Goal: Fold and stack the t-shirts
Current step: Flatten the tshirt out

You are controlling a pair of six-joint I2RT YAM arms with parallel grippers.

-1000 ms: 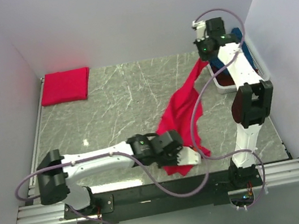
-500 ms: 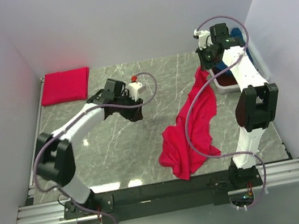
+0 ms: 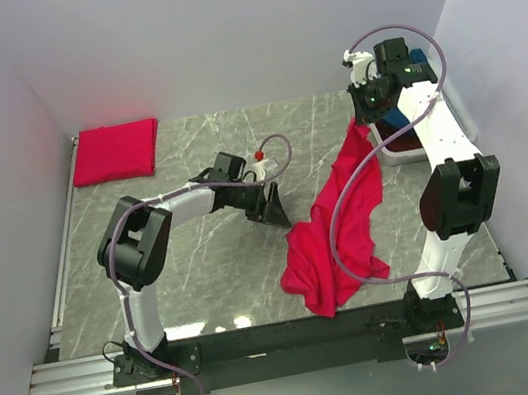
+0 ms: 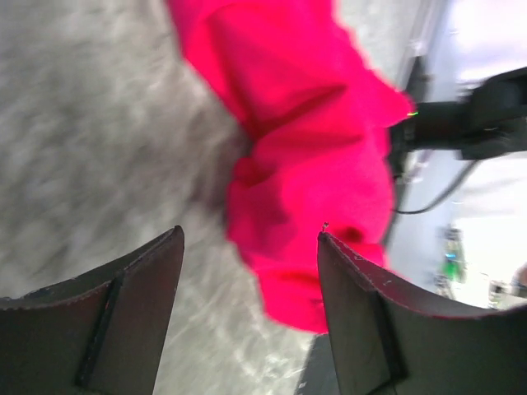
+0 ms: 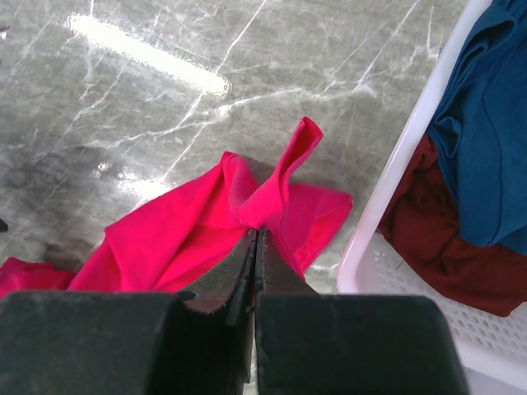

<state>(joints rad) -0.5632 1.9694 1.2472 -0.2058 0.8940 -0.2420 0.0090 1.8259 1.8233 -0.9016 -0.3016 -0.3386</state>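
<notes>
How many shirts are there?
4. A folded red shirt at the far left, a loose red shirt pinched by the right gripper, a navy shirt and dark red shirt in the basket, which may hide more.

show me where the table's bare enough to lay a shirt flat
Bare table along the back, between the folded red shirt and the basket, and front left beside the left arm. Crowded on the right: the loose red shirt and basket.
</notes>
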